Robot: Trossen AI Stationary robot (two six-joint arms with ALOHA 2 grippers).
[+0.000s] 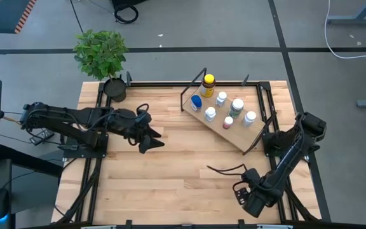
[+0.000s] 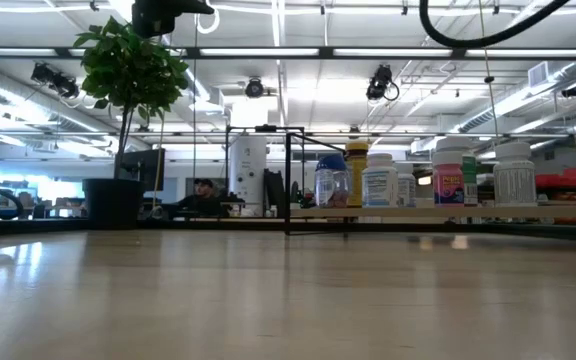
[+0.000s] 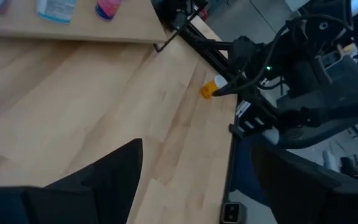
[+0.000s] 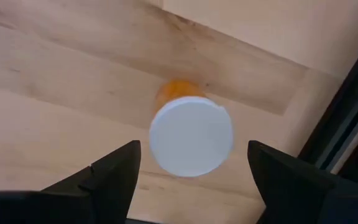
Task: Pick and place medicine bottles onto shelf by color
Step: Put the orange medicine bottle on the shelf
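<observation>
An orange medicine bottle with a white cap (image 4: 191, 138) stands upright on the table near its right edge, and it also shows as the orange bottle (image 3: 213, 86) in the left wrist view. My right gripper (image 4: 194, 149) hovers above it, open, pointing down, with one finger on either side of the cap and a gap to each. In the high view my right gripper (image 1: 250, 197) hides this bottle. The shelf (image 1: 218, 127) carries several bottles, among them a yellow-capped amber one (image 1: 208, 81) and a blue-capped one (image 1: 197, 102). My left gripper (image 1: 152, 141) waits open over the table's middle.
A potted plant (image 1: 103, 57) stands at the table's far left corner. The black table frame rail (image 4: 347, 143) runs close beside the orange bottle. Bare wood (image 1: 170, 178) lies between the two arms, near of the shelf. A person sits in the room beyond (image 2: 203, 190).
</observation>
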